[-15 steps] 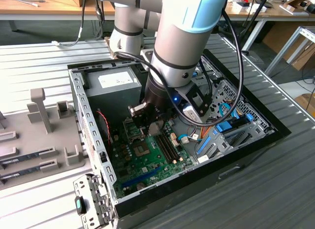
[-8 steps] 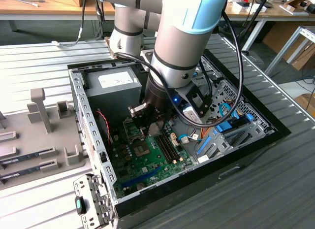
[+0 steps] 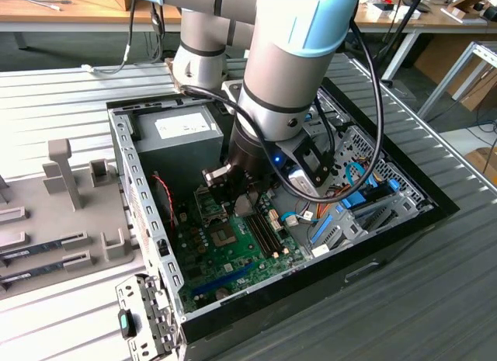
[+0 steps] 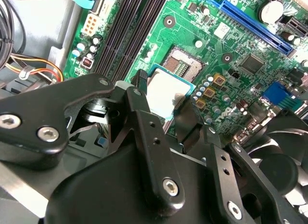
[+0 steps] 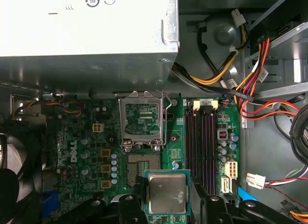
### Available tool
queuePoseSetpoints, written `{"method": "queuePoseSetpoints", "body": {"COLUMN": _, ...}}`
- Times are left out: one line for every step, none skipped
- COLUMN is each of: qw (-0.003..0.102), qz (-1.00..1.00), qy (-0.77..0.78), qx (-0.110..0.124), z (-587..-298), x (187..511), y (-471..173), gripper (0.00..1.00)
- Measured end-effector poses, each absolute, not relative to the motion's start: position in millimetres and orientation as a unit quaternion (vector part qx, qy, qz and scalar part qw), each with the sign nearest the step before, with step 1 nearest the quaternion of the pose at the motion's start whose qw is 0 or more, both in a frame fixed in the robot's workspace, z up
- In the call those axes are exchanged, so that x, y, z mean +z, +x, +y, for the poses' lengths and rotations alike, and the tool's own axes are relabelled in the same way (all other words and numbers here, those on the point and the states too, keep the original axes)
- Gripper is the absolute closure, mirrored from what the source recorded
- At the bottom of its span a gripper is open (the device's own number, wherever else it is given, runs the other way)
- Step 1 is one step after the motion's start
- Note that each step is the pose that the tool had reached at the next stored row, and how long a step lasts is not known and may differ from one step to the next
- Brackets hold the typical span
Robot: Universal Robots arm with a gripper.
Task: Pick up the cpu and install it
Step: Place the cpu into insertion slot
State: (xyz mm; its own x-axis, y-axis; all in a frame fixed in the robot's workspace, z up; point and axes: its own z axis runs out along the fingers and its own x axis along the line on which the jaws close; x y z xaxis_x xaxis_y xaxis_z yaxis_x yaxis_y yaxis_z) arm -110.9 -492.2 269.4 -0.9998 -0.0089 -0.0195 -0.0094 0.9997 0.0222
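Observation:
The cpu (image 5: 167, 192) is a small square chip with a silvery top, and my gripper (image 5: 167, 196) is shut on it, one black finger on each side. It hangs just above the green motherboard (image 5: 82, 151), beside the open socket (image 5: 143, 161), whose metal load plate (image 5: 140, 119) is flipped up. In the second wrist view the cpu (image 4: 166, 91) sits between the fingers (image 4: 139, 84) with the socket (image 4: 182, 65) just beyond it. In the exterior view my gripper (image 3: 242, 203) is down inside the open computer case (image 3: 140, 190), beside the socket (image 3: 224, 237).
A big grey power-supply box (image 5: 86, 26) stands close behind the socket. Black memory slots (image 5: 202, 147) run alongside it, with bundles of coloured cables (image 5: 250, 84) past them. A fan (image 4: 284, 159) and a blue slot (image 4: 250, 24) lie on the board. A grey fixture tray (image 3: 62, 198) sits outside the case.

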Motion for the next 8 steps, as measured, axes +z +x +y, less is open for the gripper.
{"method": "queuePoseSetpoints", "body": {"qw": 0.01, "qz": 1.0, "qy": -0.005, "qx": 0.011, "z": -492.4, "x": 269.1, "y": -110.9, "gripper": 0.53}}
{"method": "queuePoseSetpoints", "body": {"qw": 0.01, "qz": 1.0, "qy": -0.005, "qx": 0.011, "z": -492.5, "x": 268.9, "y": -110.9, "gripper": 0.53}}
{"method": "queuePoseSetpoints", "body": {"qw": 0.01, "qz": 1.0, "qy": -0.005, "qx": 0.011, "z": -492.7, "x": 268.7, "y": -110.9, "gripper": 0.53}}
{"method": "queuePoseSetpoints", "body": {"qw": 0.01, "qz": 1.0, "qy": -0.005, "qx": 0.011, "z": -492.7, "x": 268.6, "y": -110.9, "gripper": 0.53}}
{"method": "queuePoseSetpoints", "body": {"qw": 0.01, "qz": 1.0, "qy": -0.005, "qx": 0.011, "z": -493.8, "x": 267.0, "y": -110.9, "gripper": 0.53}}
{"method": "queuePoseSetpoints", "body": {"qw": 0.01, "qz": 1.0, "qy": -0.005, "qx": 0.011, "z": -494.2, "x": 265.7, "y": -110.9, "gripper": 0.53}}
{"method": "queuePoseSetpoints", "body": {"qw": 0.01, "qz": 1.0, "qy": -0.005, "qx": 0.011, "z": -494.3, "x": 265.6, "y": -110.9, "gripper": 0.53}}
{"method": "queuePoseSetpoints", "body": {"qw": 0.01, "qz": 1.0, "qy": -0.005, "qx": 0.011, "z": -494.3, "x": 265.5, "y": -110.9, "gripper": 0.53}}
